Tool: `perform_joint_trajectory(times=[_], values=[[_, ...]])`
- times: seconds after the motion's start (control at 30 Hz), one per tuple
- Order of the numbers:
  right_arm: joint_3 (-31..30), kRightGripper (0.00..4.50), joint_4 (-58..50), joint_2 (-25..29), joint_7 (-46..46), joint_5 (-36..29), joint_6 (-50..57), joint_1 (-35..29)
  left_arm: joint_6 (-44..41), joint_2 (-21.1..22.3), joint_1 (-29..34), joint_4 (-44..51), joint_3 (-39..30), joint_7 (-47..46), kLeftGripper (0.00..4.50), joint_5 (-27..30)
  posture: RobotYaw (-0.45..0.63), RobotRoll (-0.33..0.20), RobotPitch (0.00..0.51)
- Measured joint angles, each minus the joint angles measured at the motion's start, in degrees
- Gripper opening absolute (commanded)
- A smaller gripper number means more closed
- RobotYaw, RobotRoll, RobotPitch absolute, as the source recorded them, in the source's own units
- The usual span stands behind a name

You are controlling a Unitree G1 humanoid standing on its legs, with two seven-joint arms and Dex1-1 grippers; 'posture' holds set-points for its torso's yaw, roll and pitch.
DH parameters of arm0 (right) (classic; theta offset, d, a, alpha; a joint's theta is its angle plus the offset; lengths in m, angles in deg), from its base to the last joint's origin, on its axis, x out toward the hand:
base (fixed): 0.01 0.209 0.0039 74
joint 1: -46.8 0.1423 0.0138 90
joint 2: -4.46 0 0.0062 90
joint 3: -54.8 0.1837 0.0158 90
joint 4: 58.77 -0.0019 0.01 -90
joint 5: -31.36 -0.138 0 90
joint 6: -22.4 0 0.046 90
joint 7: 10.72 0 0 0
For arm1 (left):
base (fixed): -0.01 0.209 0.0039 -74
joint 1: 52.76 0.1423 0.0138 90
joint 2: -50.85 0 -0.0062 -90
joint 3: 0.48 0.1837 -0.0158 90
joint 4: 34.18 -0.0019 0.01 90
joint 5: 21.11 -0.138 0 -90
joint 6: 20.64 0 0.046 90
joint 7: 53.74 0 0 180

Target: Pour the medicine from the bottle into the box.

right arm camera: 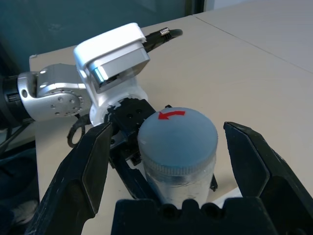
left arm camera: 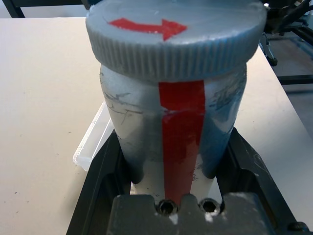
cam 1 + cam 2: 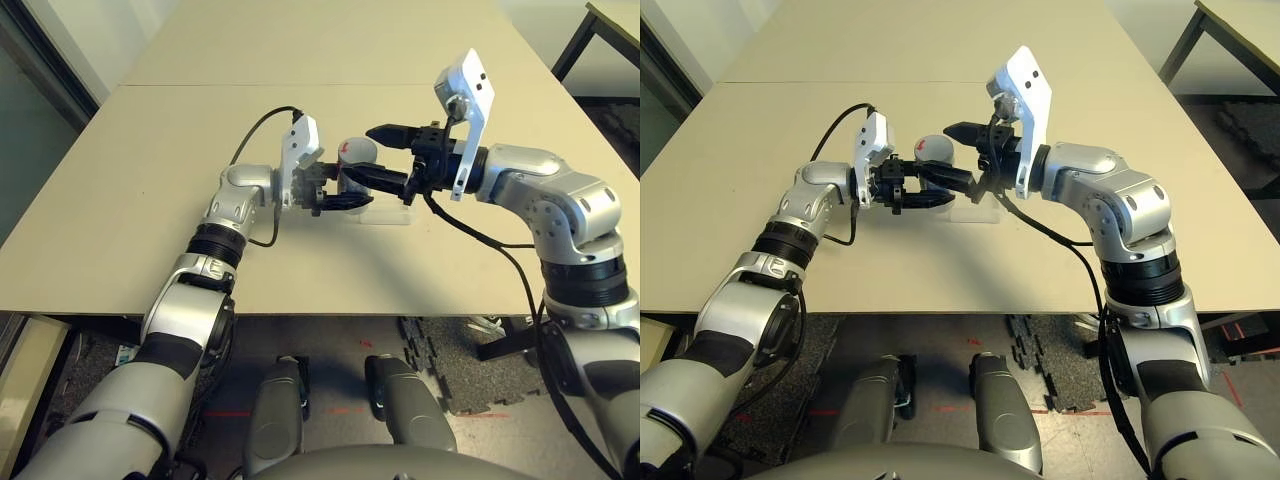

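The silver-grey bottle (image 2: 171, 127) stands upright just above the table, and my left gripper (image 3: 338, 196) is shut on its lower body. Its round grey cap (image 1: 177, 134) with a red arrow is on. My right gripper (image 1: 168, 128) is open, with one finger on each side of the cap and a gap on both sides. The clear box (image 3: 388, 216) lies on the table just beneath and to the right of the bottle, and one corner of the box (image 2: 93, 142) shows in the left wrist view. The medicine is hidden inside the bottle.
The tan table (image 3: 130, 200) stretches wide around both arms, with a seam (image 3: 200, 85) across it farther back. A black cable (image 3: 255, 130) loops off the left wrist camera. Dark table legs (image 3: 580, 40) stand at the far right.
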Motion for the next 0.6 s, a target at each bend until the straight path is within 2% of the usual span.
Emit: perform_joint_trajectory(times=[0.1,0.2,0.6], values=[[-0.22,3.63,0.34,-0.35,0.08,0.41,-0.20,0.16,-0.03,-0.01,0.00,0.02,0.00,0.00,2.50,0.00,-0.23,0.000,0.136],[-0.22,2.54,0.93,-0.46,-0.02,1.09,-0.45,0.42,-0.01,-0.03,0.01,0.15,0.03,0.12,2.50,0.00,-0.23,0.000,0.137],[-0.15,2.52,1.08,-0.80,0.07,1.47,-0.57,0.46,-0.11,-0.15,0.05,0.18,0.05,0.07,2.50,-0.01,-0.24,0.000,0.140]])
